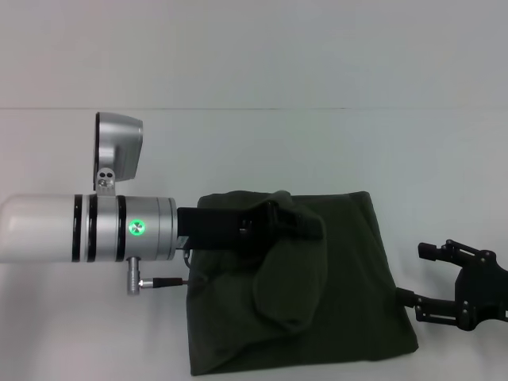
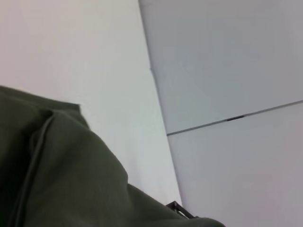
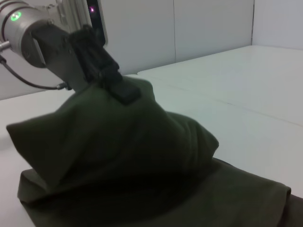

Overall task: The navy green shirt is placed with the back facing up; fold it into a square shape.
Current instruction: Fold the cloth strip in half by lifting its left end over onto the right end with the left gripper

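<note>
The left arm (image 1: pixel 87 228) is formed as a silver cylinder banded with three black rings and fitted with a green indicator light (image 1: pixel 137 228). A thin black cable (image 1: pixel 165 281) is attached to a side connector. The right gripper (image 1: pixel 468 287) is built of black linkage bars.

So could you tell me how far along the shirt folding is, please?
Partly done: the shirt already lies as a rough rectangle on the table. In hand: the left gripper holds a bunch of cloth lifted over the middle. The right gripper waits off the shirt's edge. Left: lay that fold flat and square it.
</note>
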Robot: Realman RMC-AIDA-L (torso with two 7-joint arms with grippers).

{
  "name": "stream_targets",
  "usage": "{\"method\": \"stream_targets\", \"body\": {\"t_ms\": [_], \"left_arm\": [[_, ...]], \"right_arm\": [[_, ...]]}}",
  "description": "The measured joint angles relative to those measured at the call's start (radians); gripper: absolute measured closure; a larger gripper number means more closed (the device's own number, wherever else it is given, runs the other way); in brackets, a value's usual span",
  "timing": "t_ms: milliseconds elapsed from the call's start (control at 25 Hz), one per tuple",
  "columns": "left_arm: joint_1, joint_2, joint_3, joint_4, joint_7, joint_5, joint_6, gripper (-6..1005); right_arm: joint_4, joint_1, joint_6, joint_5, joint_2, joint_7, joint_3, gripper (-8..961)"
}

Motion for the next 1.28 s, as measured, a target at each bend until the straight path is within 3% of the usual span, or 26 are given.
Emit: {"method": "stream_targets", "body": {"t_ms": [200,720,1040,1280], "left_arm": [[-0.018,-0.007,0.006,-0.006,-0.002,-0.008,0.003,916],[-0.047,-0.013,0.004,-0.179,0.115,-0.062,-0.171,895],[-0.053,-0.013,0.006,-0.217,0.19,-0.085,-0.15,867],[-0.064,-0.014,-0.001,-0.274,0.27,-0.101,-0.119,765]], "right_arm": [[0.002,0.002,0.001,-0.002,0.001,-0.002,-0.003,38],[0.005,0.002,-0.002,-0.003,0.001,-0.004,-0.004,38],[0.006,0.001,0.001,-0.003,0.001,-0.004,-0.003,37],[-0.001,-0.014,0.004,0.002,-0.001,-0.004,0.034,38]]}}
